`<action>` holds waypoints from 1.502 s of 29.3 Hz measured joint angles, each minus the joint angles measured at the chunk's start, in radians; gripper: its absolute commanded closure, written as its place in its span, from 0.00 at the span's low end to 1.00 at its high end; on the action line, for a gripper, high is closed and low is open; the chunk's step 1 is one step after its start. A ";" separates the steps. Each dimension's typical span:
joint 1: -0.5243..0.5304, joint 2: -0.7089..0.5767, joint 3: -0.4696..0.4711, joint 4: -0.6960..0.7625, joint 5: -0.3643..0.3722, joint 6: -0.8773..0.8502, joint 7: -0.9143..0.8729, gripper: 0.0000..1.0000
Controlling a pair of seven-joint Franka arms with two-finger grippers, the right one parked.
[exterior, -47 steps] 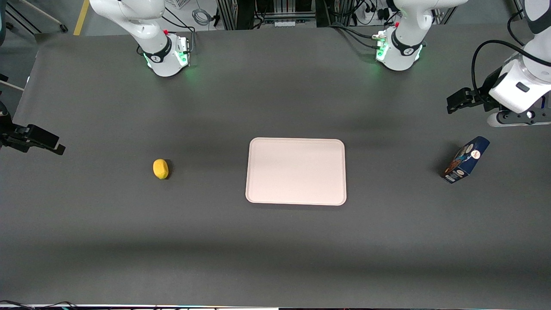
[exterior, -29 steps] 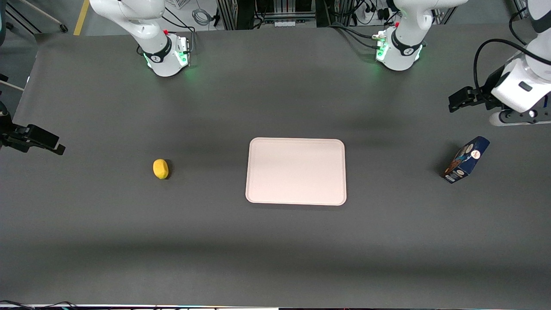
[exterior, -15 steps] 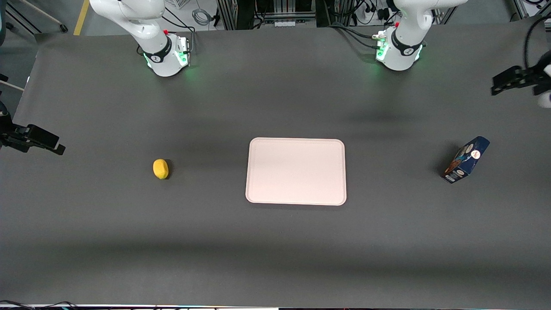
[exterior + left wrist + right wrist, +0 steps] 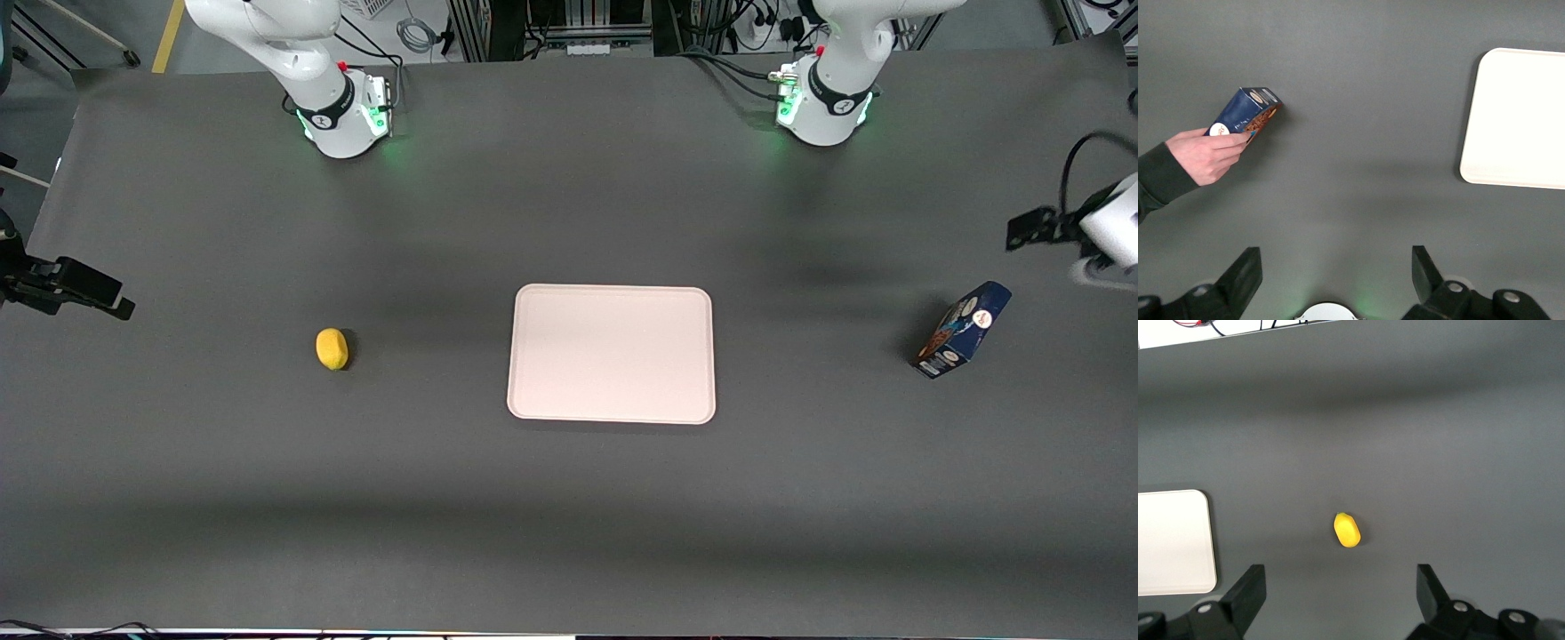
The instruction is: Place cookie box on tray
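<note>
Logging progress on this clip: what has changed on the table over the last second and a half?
The gripper swung out toward the working arm's end of the table, then came back nearer the front camera. It is open and empty, and it is not touching the cookie box. The box, the tray and the yellow lump have not moved.

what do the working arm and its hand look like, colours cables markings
The left arm's hand has black angular fingers, spread open, on a glossy white body with a black cable looping above it. It hangs at the working arm's end of the table, farther from the front camera than the cookie box. The arm's base is white, with a black band and green glow.
</note>
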 measured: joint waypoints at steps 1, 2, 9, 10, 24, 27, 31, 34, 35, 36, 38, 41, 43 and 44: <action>0.001 0.010 0.006 -0.023 0.000 0.035 0.008 0.00; 0.001 0.020 0.010 -0.045 0.000 0.070 0.014 0.00; 0.001 0.132 0.011 -0.133 0.000 0.300 0.051 0.00; 0.001 0.151 0.011 -0.136 0.000 0.326 0.055 0.00; 0.014 0.324 0.014 -0.138 -0.003 0.535 0.138 0.00; 0.015 0.340 0.014 -0.141 -0.003 0.559 0.152 0.00; 0.020 0.362 0.014 -0.155 -0.003 0.604 0.168 0.42; 0.023 0.372 0.015 -0.168 -0.006 0.621 0.172 0.74; 0.024 0.373 0.015 -0.171 -0.009 0.624 0.172 0.79; 0.025 0.374 0.015 -0.174 -0.013 0.626 0.173 0.84; 0.025 0.374 0.015 -0.177 -0.022 0.626 0.174 0.88; 0.025 0.374 0.015 -0.178 -0.037 0.626 0.174 0.91; 0.025 0.373 0.015 -0.178 -0.050 0.625 0.174 0.90; 0.025 0.372 0.015 -0.178 -0.056 0.624 0.174 0.91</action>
